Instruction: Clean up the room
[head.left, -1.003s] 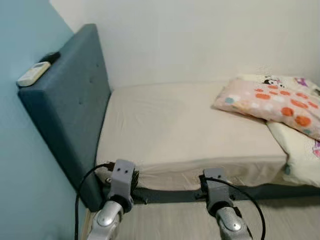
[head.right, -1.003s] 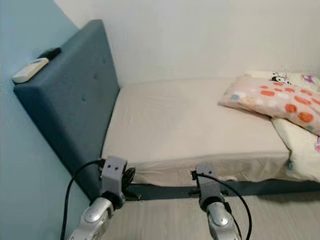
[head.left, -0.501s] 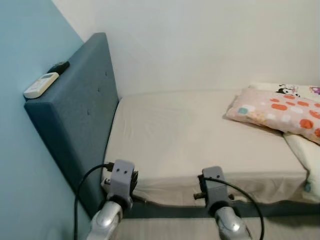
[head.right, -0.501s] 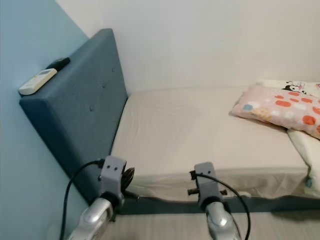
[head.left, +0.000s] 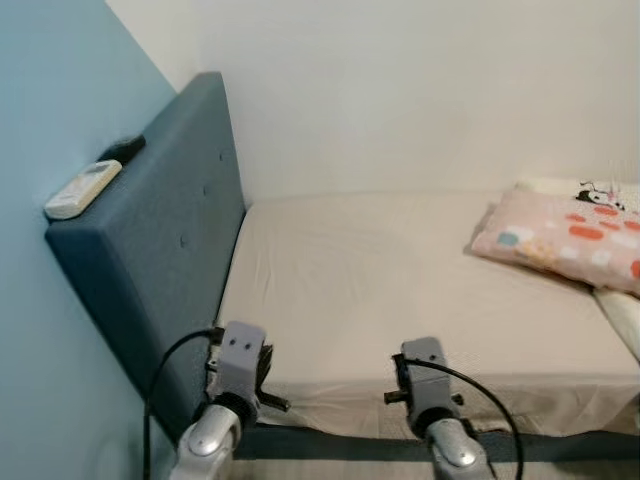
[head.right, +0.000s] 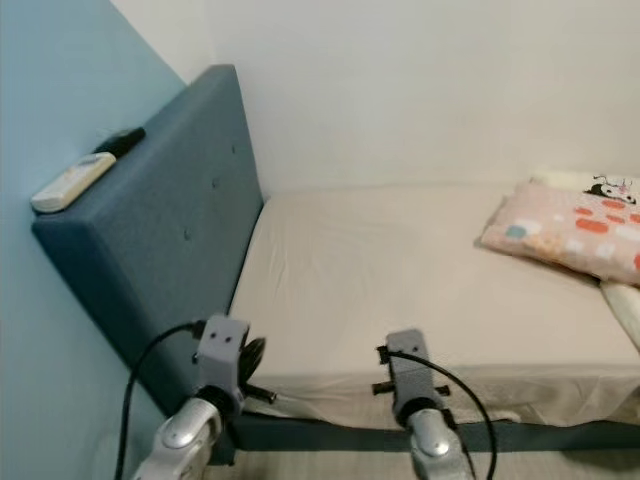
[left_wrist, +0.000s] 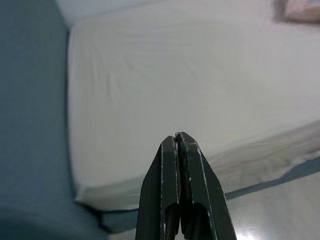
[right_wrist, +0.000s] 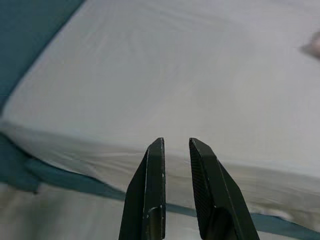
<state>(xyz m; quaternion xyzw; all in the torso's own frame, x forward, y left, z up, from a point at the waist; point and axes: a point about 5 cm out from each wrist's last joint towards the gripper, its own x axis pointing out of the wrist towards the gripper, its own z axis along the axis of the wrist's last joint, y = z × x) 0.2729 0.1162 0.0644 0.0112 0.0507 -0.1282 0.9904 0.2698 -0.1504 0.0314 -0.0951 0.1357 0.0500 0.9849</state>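
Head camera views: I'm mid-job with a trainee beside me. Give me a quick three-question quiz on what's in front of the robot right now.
1. True or false: the white remote lies on top of the blue headboard.
2. Multiple choice: the pink spotted pillow lies on the bed toward the robot's (A) left, (B) right, (C) on the floor.
3. Fill in: the left pincer is ____, while the right pincer shows a gap between its fingers.

Key: 1 true; 2 B; 3 shut.
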